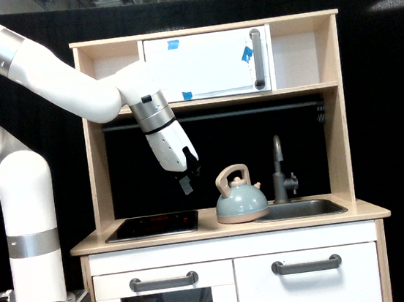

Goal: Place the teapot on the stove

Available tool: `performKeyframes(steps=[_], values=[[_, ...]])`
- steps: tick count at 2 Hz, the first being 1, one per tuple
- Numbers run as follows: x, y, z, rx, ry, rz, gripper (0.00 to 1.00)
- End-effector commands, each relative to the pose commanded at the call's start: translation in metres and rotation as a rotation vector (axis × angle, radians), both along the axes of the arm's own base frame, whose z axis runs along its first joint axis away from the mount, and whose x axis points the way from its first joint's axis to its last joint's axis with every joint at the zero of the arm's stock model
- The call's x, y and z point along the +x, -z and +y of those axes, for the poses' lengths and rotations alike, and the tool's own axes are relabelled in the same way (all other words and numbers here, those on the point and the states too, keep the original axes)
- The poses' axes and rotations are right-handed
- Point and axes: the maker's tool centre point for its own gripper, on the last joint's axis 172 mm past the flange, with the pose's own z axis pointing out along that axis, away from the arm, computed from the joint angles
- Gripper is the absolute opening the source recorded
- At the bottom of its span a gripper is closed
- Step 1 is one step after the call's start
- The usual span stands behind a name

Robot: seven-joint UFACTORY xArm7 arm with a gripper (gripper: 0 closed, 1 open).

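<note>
From my console I see the small squat teapot [242, 203], pale grey-blue with a beige arched handle and knob, sitting upright on the light wooden counter [364, 211], right at the edge of the grey metal sink basin [301, 209] and just in front of the dark upright faucet [281, 173]. It is off its target: the flat, glossy black stove panel [152, 225] with faint red markings lies on the counter towards the exterior view's left, with a strip of bare wood between the two. I judge the arched handle, standing free on top, to be the natural place to grab, which would explain my approach from above and to the side. The white arm reaches in from the exterior view's left, its wrist tilted so the dark claw [186, 182] points down and towards the teapot, hanging in the air above the gap between stove and pot, near the handle but touching nothing. The claw carries nothing; whether its fingers are spread or closed I cannot tell from this angle.
</note>
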Motion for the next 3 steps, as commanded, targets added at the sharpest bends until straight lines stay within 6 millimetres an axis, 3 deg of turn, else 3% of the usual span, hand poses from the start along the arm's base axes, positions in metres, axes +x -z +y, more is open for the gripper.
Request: performKeyframes(steps=[1, 2, 3], values=[[0.016, -0.021, 0.009, 0.025, 0.004, -0.047, 1.0], [0.024, -0.018, 0.029, 0.025, -0.022, -0.047, 1.0], [0.054, -0.017, 0.065, 0.025, -0.022, -0.047, 1.0]])
